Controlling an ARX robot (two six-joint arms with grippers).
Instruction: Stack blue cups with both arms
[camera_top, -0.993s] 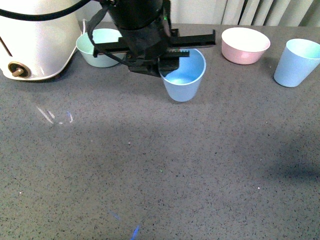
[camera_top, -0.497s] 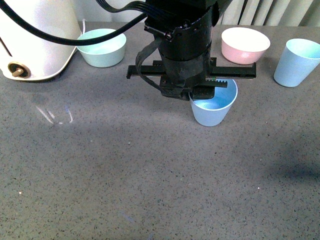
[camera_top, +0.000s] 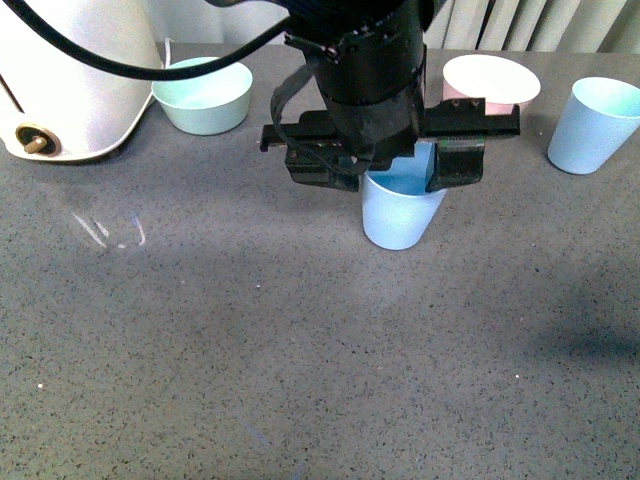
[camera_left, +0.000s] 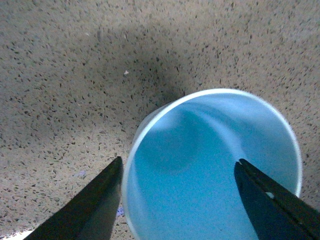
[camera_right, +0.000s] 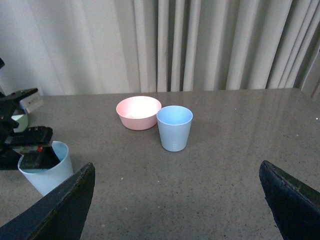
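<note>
One blue cup stands upright on the grey table, between the open fingers of my left gripper. The left wrist view looks down into this cup, with one finger on each side of its rim. The cup also shows in the right wrist view. The second blue cup stands upright at the far right, next to the pink bowl. It also shows in the right wrist view. My right gripper is open and empty, well short of that cup, and is out of the front view.
A pink bowl stands behind the left arm, also in the right wrist view. A mint-green bowl and a white appliance stand at the back left. Curtains hang behind the table.
The left arm has brought the first blue cup from beside the mint-green bowl rightward and nearer. Its jaws now stand wider apart around the cup.
</note>
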